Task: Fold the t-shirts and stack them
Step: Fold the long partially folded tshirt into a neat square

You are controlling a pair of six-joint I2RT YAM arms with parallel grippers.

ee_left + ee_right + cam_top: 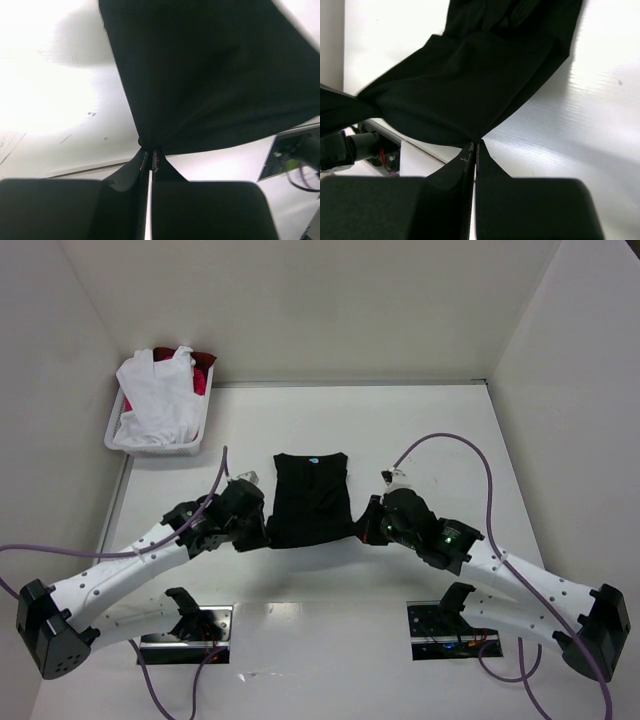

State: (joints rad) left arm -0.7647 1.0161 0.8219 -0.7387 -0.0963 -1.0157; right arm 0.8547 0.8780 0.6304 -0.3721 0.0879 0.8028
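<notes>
At mid-table the black shirt (311, 500) is lying spread, collar away from the arms. At its near hem, the left gripper (151, 159) and right gripper (475, 148) are each pinching a corner, jaws shut on cloth. The fold looks to be starting; next, both should be carrying the hem evenly toward the collar. A white shirt (160, 405) and red shirt (204, 376) are waiting in the basket (113, 436).

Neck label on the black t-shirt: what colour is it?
Light blue; the neck label shows best in the top external view.
</notes>
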